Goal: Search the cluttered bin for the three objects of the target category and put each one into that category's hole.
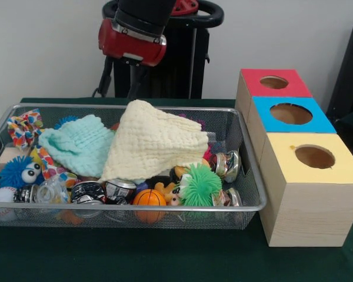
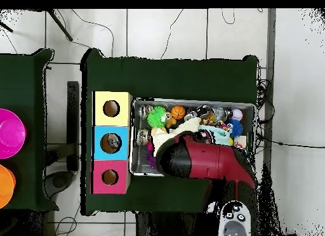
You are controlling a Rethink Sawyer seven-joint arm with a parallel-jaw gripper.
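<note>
The silver wire-mesh bin point(image 1: 251, 180) stands on the green table and is full of clutter. A pale yellow cloth point(image 1: 154, 141) and a mint cloth point(image 1: 82, 145) lie on top. An orange basketball point(image 1: 149, 197), a green spiky ball point(image 1: 200, 185), a blue fuzzy ball with eyes point(image 1: 16, 172), a baseball point(image 1: 2, 195) and small cans point(image 1: 119, 189) lie along the near side. The arm's red wrist point(image 1: 132, 41) hangs over the bin's far side. The gripper's dark body point(image 1: 135, 87) drops behind the yellow cloth's peak, its left tip in plain view. In the overhead view the arm point(image 2: 203, 160) covers the bin point(image 2: 190, 101).
Three wooden boxes with round holes stand in a row to the right of the bin: red top point(image 1: 273, 82), blue top point(image 1: 291, 113), yellow top point(image 1: 315, 157). A colourful bow point(image 1: 23, 126) lies in the bin's far left corner. Pink and orange round things point(image 2: 9, 133) sit on another table.
</note>
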